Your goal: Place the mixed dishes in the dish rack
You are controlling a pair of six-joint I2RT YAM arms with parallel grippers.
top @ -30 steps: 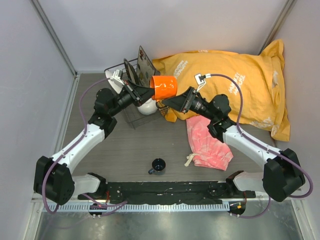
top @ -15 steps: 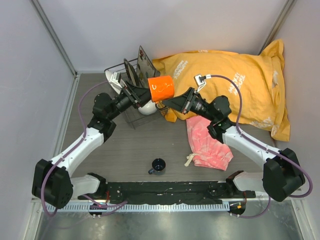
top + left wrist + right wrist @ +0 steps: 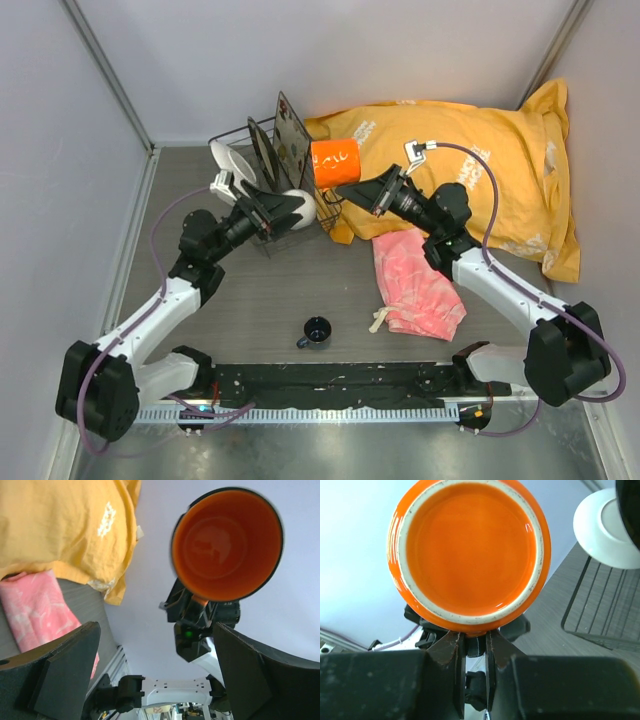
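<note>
The orange mug (image 3: 335, 163) hangs in the air beside the dish rack (image 3: 243, 133), and my right gripper (image 3: 357, 188) is shut on its handle. The right wrist view shows the mug's base (image 3: 469, 550) just above the narrow-set fingers of the right gripper (image 3: 475, 645). My left gripper (image 3: 288, 206) stands open and empty, apart from the mug, over the white bowl (image 3: 305, 205). The left wrist view looks into the mug's mouth (image 3: 227, 542) beyond the wide-spread left gripper (image 3: 160, 672). The small dark-blue cup (image 3: 316, 332) stands near the front edge.
A white plate (image 3: 227, 160), a dark plate (image 3: 264, 148) and a square dark tray (image 3: 292, 125) stand upright in the rack. A big yellow bag (image 3: 470, 160) lies at the back right, with a pink cloth (image 3: 415, 285) in front of it.
My left gripper has opened, let go of the mug and drawn back down-left. The right gripper has shut on the mug and moved it slightly back and right.
</note>
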